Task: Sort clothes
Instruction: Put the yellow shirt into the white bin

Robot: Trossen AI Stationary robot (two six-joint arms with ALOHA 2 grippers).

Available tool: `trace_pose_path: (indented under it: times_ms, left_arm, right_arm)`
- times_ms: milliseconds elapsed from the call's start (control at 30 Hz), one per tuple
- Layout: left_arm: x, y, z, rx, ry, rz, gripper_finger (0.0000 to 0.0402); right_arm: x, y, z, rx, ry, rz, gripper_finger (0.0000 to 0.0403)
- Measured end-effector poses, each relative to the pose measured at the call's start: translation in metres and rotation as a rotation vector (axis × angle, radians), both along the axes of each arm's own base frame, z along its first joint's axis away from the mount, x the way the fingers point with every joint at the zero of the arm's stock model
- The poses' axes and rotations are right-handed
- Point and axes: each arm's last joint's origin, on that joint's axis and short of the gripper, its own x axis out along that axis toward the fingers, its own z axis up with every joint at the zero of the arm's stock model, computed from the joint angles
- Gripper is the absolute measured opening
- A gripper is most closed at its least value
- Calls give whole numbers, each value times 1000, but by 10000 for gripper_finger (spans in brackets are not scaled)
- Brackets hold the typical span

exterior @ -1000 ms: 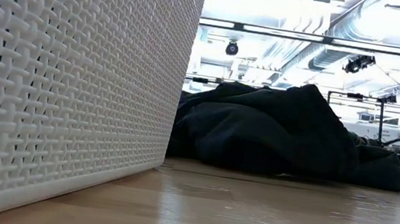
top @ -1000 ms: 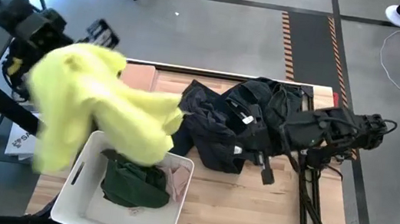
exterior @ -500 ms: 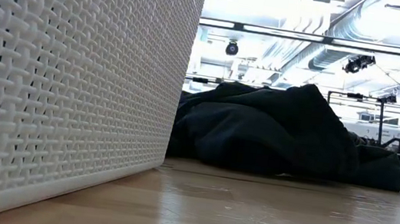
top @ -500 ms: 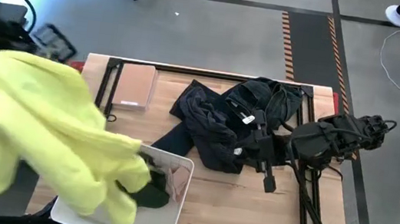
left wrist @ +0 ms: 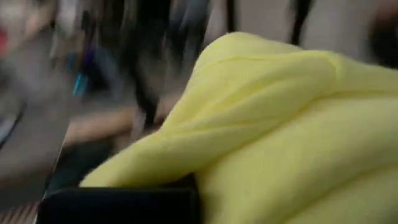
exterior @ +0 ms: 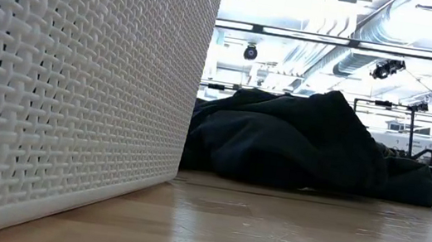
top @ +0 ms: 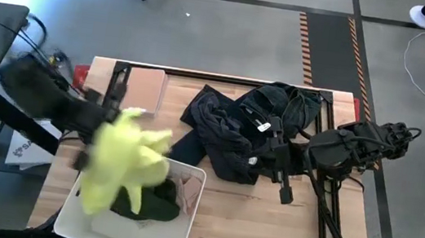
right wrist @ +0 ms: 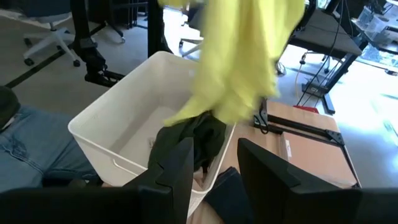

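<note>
My left gripper [top: 105, 125] is clamped on the bright yellow soft garment [top: 124, 165], which hangs over the white plastic bin [top: 181, 230]. Step in hand: depositing. Next move, as I judge it: release above the bin. My right gripper [right wrist: 214, 165], jaws narrowly parted and empty, waits beside the bin.

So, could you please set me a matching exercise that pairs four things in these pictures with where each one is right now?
Things:
1. yellow garment
2. green garment
3. dark clothes pile
4. tan board

Places:
A. lying inside the white bin
B. flat on the table's far left part
C. hanging from the left gripper over the bin
D. heaped on the table beside the right gripper

Pairs: 1-C, 2-A, 3-D, 4-B
</note>
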Motion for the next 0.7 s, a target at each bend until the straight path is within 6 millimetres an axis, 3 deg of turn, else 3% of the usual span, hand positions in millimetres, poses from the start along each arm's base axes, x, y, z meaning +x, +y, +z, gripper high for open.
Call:
trace_pose_path:
  times_ms: [200,333,433,533,700]
  left_arm:
    - [24,-21,-50,54,427,38,32]
    - [37,-42,-66,-98,551,-208,33]
    - [45,-51,-76,-174,593,-294,33]
    - [50,-56,-73,-218,523,-390,34]
    - [46,-38,-70,-204,487,-370,34]
  right_arm:
    - [0,0,0,0,0,0,122]
    - [2,1,-2,-2,5,0,122]
    - [7,4,-6,-7,21,-1,122]
    - [13,7,-12,-25,49,1,122]
    - [21,11,-21,-53,84,8,122]
